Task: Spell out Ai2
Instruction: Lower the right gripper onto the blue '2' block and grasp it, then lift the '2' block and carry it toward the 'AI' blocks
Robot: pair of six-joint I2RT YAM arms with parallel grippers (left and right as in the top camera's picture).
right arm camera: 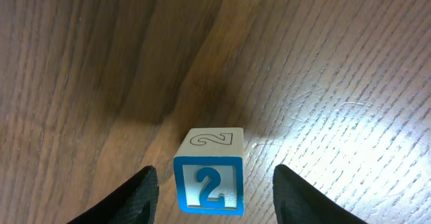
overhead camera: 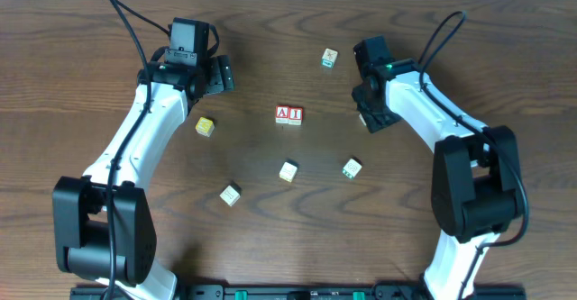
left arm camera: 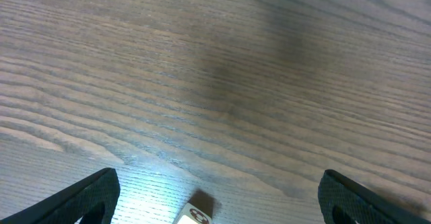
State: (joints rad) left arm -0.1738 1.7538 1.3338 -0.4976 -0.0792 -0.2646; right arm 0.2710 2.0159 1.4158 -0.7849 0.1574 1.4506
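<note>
The red "A" cube (overhead camera: 283,113) and the red "I" cube (overhead camera: 296,114) sit side by side, touching, at the table's middle. The blue "2" cube (right arm camera: 209,177) stands on the table in the right wrist view, between the open fingers of my right gripper (right arm camera: 212,197), touching neither. In the overhead view my right gripper (overhead camera: 371,111) is right of the letter pair, and I cannot pick out the "2" cube there. My left gripper (overhead camera: 219,75) is open and empty at the back left; it also shows in the left wrist view (left arm camera: 215,207).
A yellow cube (overhead camera: 205,126), two cream cubes (overhead camera: 288,171) (overhead camera: 230,194), a green-marked cube (overhead camera: 352,168) and a bluish-green marked cube (overhead camera: 329,59) lie scattered. A pale cube corner with a dark red mark (left arm camera: 195,214) shows between the left fingers.
</note>
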